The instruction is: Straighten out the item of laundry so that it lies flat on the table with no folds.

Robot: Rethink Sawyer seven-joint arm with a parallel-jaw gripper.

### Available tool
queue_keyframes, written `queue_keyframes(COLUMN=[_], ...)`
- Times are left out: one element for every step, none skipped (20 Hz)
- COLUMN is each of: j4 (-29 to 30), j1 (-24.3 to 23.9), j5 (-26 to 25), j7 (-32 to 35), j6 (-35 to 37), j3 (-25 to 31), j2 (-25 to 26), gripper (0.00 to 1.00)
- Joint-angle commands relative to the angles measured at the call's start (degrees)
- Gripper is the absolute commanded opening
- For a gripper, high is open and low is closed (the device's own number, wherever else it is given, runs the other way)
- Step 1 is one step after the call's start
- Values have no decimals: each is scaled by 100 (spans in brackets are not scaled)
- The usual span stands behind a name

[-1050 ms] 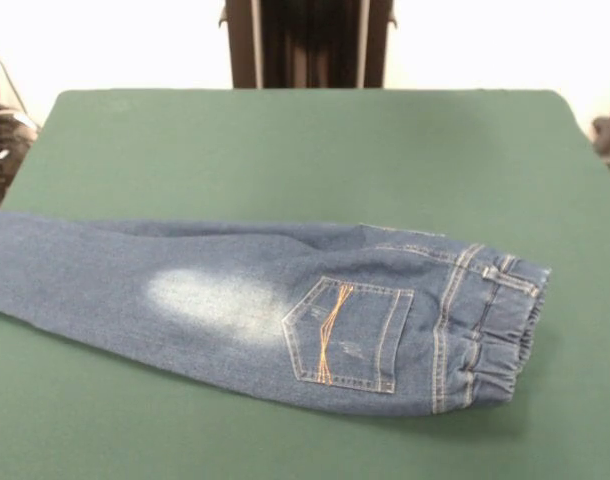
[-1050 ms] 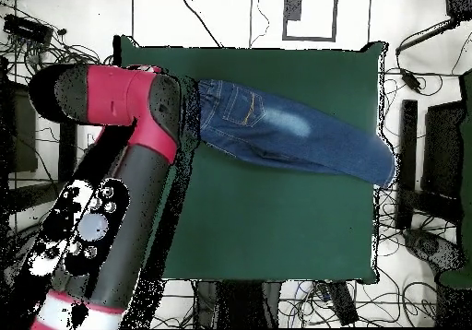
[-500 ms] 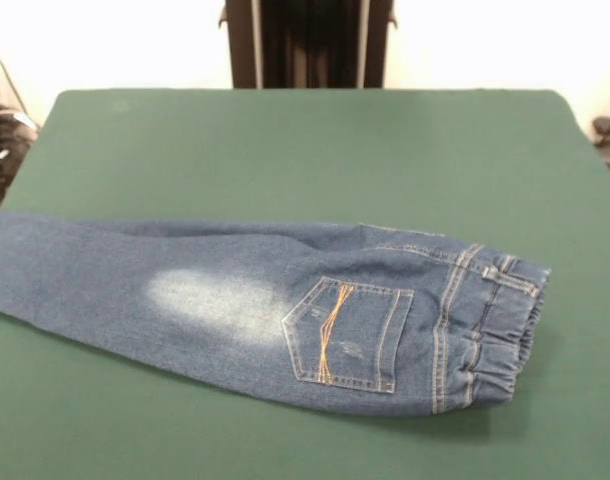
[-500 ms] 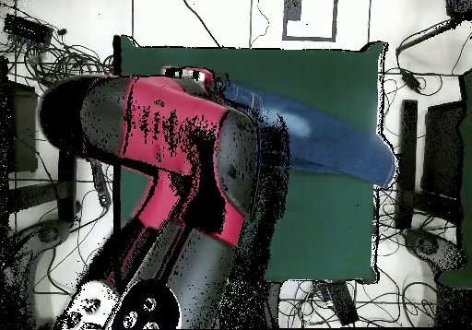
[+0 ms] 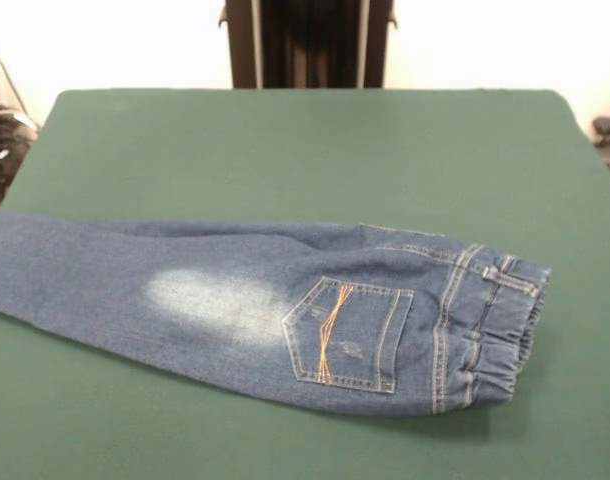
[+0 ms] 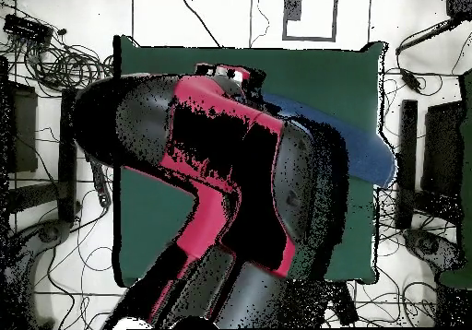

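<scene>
front view: no gripper or arm shows here, so the jaws' state cannot be told from it. the jeans (image 5: 275,315) lie across the near half of the table (image 5: 305,150), folded double along their length so one leg lies on the other. the elastic waistband (image 5: 500,330) sits near the table's right edge and the legs run off the left edge of the picture. the back pocket (image 5: 345,335) with crossed orange stitching faces up, a pale faded patch (image 5: 220,300) beside it. the far half of the table is bare green cloth, and a strip of cloth shows along the near edge.

overhead view: the red and black arm (image 6: 230,179) fills the middle, reaching from the bottom edge over the table (image 6: 350,77) and covering most of the jeans (image 6: 364,151); only the leg end shows, reaching the table's right edge. the gripper is hidden, so whether its jaws are spread or pressed together cannot be told.
</scene>
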Motion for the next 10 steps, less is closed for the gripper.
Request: queue_keyframes(j4=[473,445,436,418,357,339,283,231,225,219], j1=[172,185,175,177,189,191,188,193,189,186], j5=[-75,-81,-37,-22,-13,13,3,-29,-23,-17], j7=[251,287,333,372,457,515,528,521,513,505], j6=[81,96,26,20,37,22,35,74,96,117], j3=[1010,986,1021,1029,1014,1032,1030,1003,1010,1016], j2=[529,560,585,611,683,718,783,830,846,863], gripper=[100,100,100,100,100,100,100,100,100,100])
